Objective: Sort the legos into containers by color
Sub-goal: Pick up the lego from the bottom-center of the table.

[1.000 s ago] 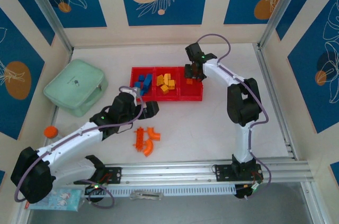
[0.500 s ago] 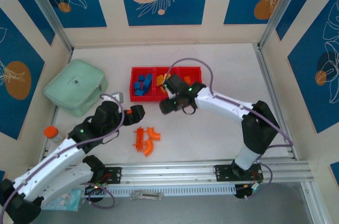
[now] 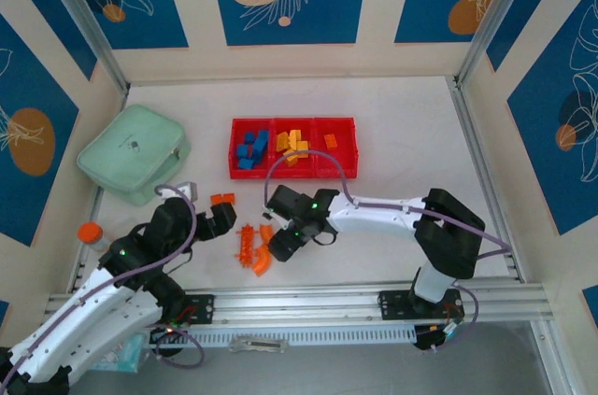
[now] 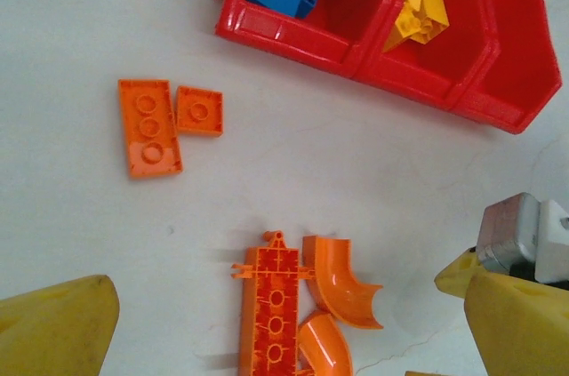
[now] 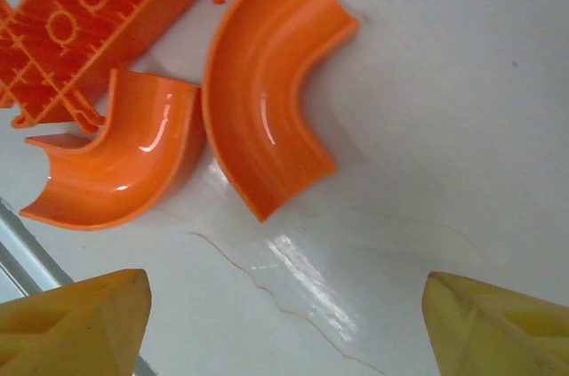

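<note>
Little writing can be read. The mint-green case at the left of the overhead view has a small dark mark on its lid, too small to make out. The blue-and-white printed box in the lower left corner is just as illegible.

The red tray lies upper centre on the white table. Its left compartment holds blue bricks. The middle one holds yellow bricks (a few look orange from above), and the right one holds a single orange brick.

Loose legos lie on the table below the tray. Two flat orange plates touch edge to edge, upper left in the left wrist view. Lower down, a ridged orange strip has two curved orange pieces just beside it.

The left gripper sits lower left of centre, near the plates, with its yellow fingertips spread wide and nothing between them. The right gripper hovers just to the right of the curved pieces, its fingers also wide apart and empty. From above, its dark body covers part of those pieces.

The right arm reaches in from the lower right and crosses the bare table between the tray and the aluminium rail. An orange-capped object stands at the left edge beside the left arm. A thin crack line runs across the table surface under the right gripper.
</note>
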